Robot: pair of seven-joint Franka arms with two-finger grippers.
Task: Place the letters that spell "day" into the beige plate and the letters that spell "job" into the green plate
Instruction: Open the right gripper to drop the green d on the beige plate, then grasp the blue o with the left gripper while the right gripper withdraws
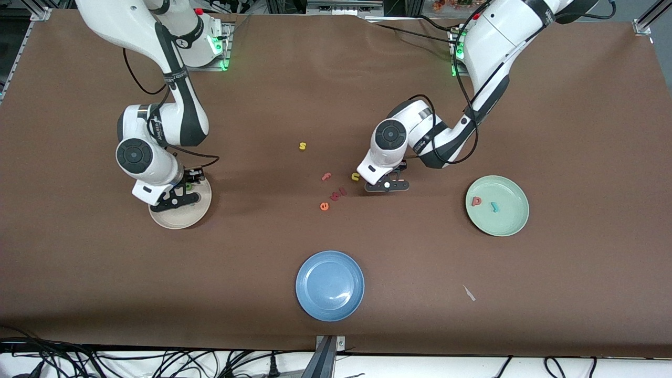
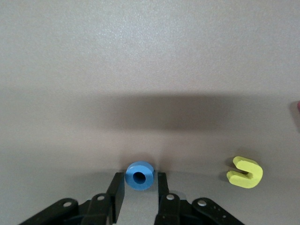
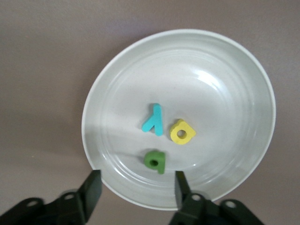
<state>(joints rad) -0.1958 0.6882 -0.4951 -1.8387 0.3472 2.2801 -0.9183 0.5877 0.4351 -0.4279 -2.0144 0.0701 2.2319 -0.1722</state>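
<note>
Left gripper (image 2: pixel 139 193) was low at mid-table, its fingers (image 2: pixel 116 190) part open on either side of the blue o (image 2: pixel 139 176), the ring's hole facing the wrist camera. Right gripper (image 3: pixel 136 188) hung over the beige plate (image 1: pixel 197 214) at the right arm's end of the table, its fingers spread with nothing between them.

Risks, as judged from this moment. The o lay only near the fingertips and would be caught on a curved edge, so it could squirt out or twist during the lift if the grip were light. The yellow u (image 2: pixel 244 172) lay just beside the o, apart from it, and a sideways departure might nudge it toward the pink f (image 1: pixel 326 176), the orange e (image 1: pixel 324 206) and the two small red letters (image 1: pixel 339 193) nearby. Release high over the green plate (image 1: pixel 512 223) could let so small a ring bounce or roll past the shallow rim. The right fingers, well above the beige rim, could hardly tip that plate on withdrawal.

Task's letters. In the beige plate lay the teal y (image 3: pixel 154 120), the yellow d (image 3: pixel 182 131) and the green a (image 3: pixel 155 161), close together but apart, near the centre. In the green plate lay the red b (image 1: pixel 476 201) and the teal j (image 1: pixel 494 208), apart. A yellow s (image 1: pixel 302 146) and the blue plate (image 1: pixel 330 285) stood unused.
</note>
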